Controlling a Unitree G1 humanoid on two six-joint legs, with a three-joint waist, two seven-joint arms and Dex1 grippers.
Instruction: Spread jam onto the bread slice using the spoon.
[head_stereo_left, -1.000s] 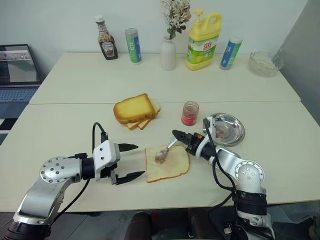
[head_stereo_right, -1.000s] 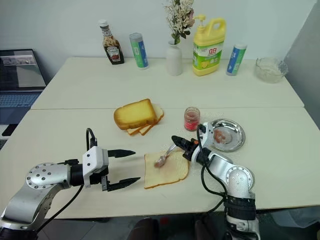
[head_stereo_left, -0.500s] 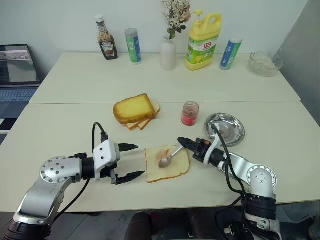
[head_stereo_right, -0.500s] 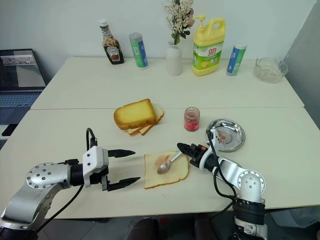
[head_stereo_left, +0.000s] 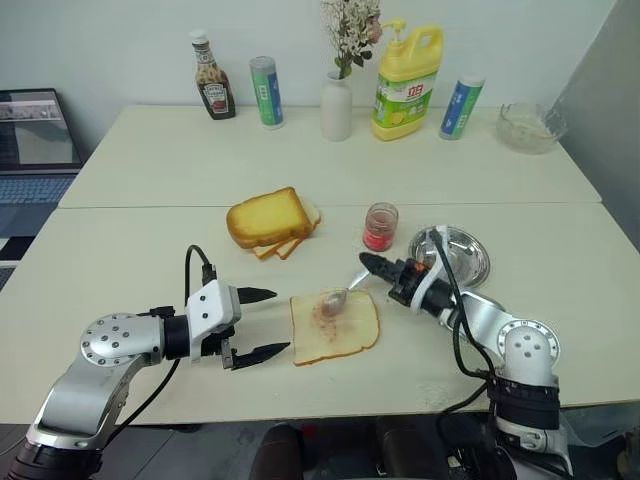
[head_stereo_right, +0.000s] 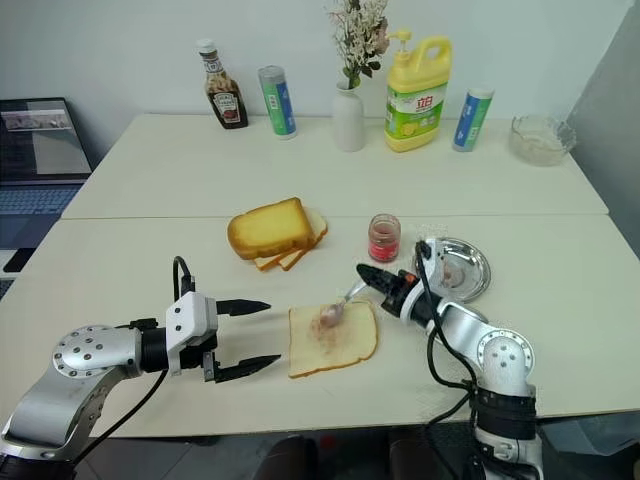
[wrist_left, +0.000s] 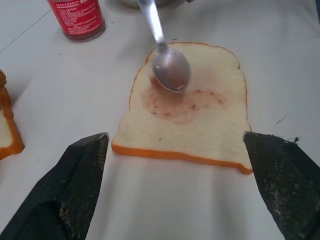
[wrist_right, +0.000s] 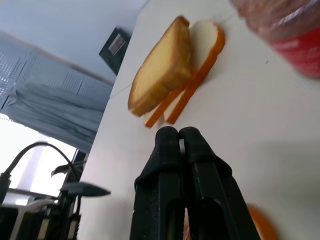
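**A:** Silver metal first: where is the spoon (head_stereo_left: 338, 297) relative to the bread slice (head_stereo_left: 335, 327)?

**B:** Its bowl sits over the slice's far edge, the edge toward the jam (head_stereo_left: 379, 226) jar. Whether it presses on the crumb or hangs just above cannot be told. The handle runs off past the slice's far-right corner into the right tool (head_stereo_left: 368, 265), whose fingers are pressed together on the handle.

**A:** So which way does the rest of the bread lie from the bowl?

**B:** Toward the slice's near edge. A thin pink smear stretches from the bowl across the slice's middle and into its near half. The spoon's long axis runs diagonally, from the slice's far edge out toward the steel dish (head_stereo_left: 468, 262) beyond its right side.

**A:** And the other arm?

**B:** The left tool (head_stereo_left: 262, 322) is off the slice's left edge, just beside it, fingers spread wide and holding nothing.

**A:** Which arm is better placed for spreading?

**B:** The right one, judging by its grip; a pull of the bowl toward the near edge seems called for.

**A:** Where is the slice itself?

**B:** Flat on the table (head_stereo_left: 150, 250), nearer than the jam jar.
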